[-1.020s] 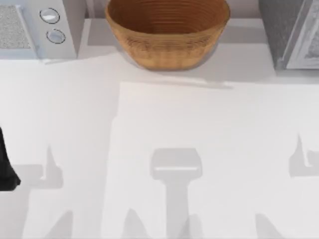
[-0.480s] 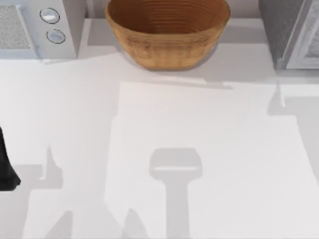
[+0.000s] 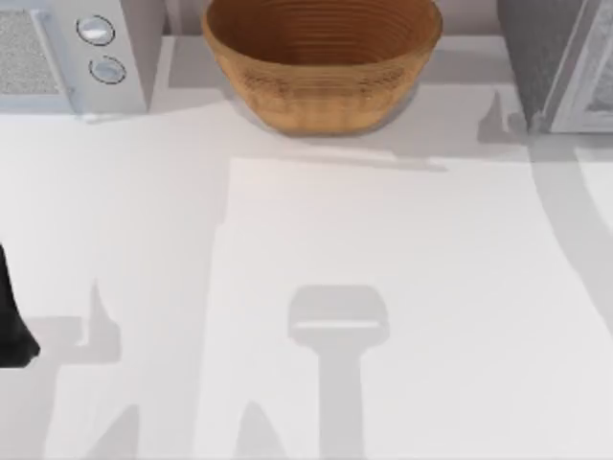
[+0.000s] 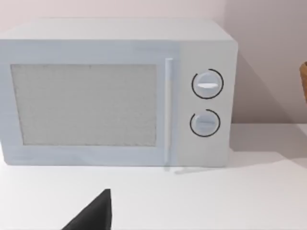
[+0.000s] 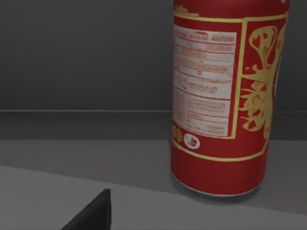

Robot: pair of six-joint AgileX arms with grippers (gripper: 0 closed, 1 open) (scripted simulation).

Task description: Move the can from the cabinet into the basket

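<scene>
The can (image 5: 225, 96) stands upright on a dark grey floor with a dark grey wall behind it, close in front of the right gripper; it looks to be inside the cabinet (image 3: 560, 62), though the right wrist view takes in too little of the surroundings to be sure. Its red body carries a white label panel and gold ornament, and its base rests flat on the grey surface. One dark fingertip (image 5: 93, 213) of the right gripper pokes into the lower edge of that view, apart from the can and not touching it; with just that tip in sight, I cannot tell how far the right gripper is spread, and nothing shows it gripping anything. In the top view the cabinet sits at the far right corner of the table (image 3: 287, 240), its speckled dark side facing the basket (image 3: 322, 57), which stands at the far middle, well apart from the can. The left arm (image 3: 11, 316) is parked at the table's left edge, showing as a dark shape there. Its wrist view faces a white microwave (image 4: 115, 93) with two round knobs, standing some way ahead of it on the table, and a single dark fingertip (image 4: 96, 213) enters at the lower edge; how wide the left gripper stands cannot be told either, and it holds nothing visible.
</scene>
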